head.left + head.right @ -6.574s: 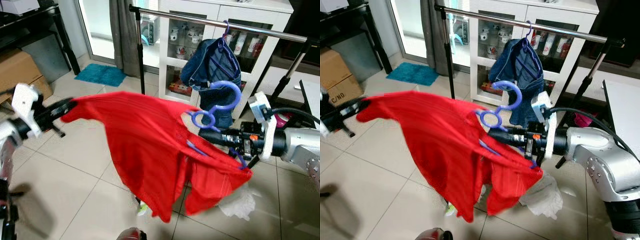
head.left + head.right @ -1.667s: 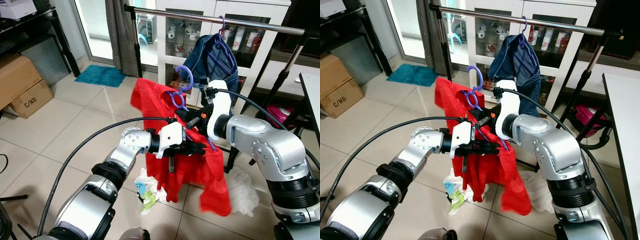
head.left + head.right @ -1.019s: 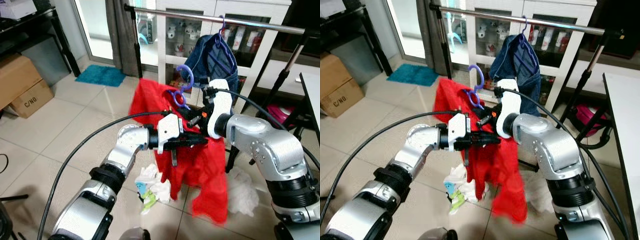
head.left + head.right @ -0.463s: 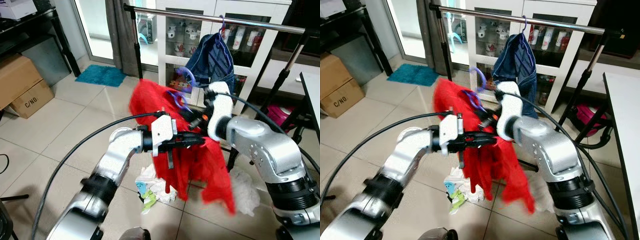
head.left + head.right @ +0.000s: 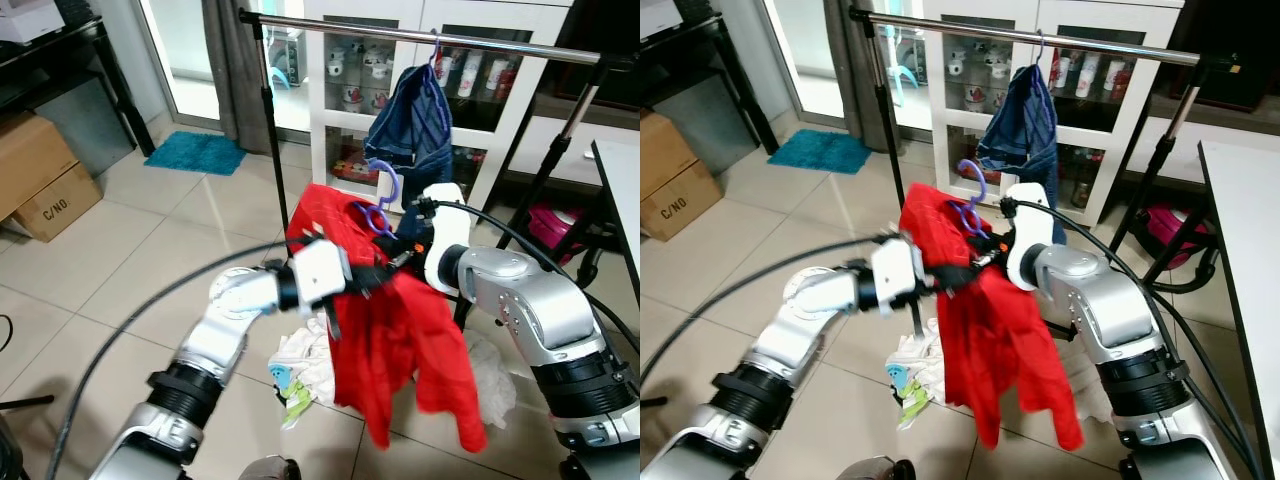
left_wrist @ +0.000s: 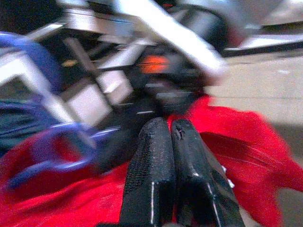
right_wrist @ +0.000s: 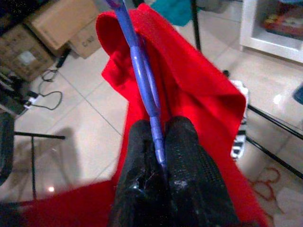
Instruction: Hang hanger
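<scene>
Purple hanger (image 5: pixel 378 203) upright, red shirt (image 5: pixel 400 340) draped below it.

tiled floor (image 5: pixel 120 270) — white cloths (image 5: pixel 305 355), teal mat (image 5: pixel 195 152)

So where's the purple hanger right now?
The purple hanger is mid-scene, clamped in the right gripper with the red shirt draped on it, below the clothes rail.

Silver arms, white wrist housings, black cables — textured black fingers (image 7: pixel 182 156)
</scene>
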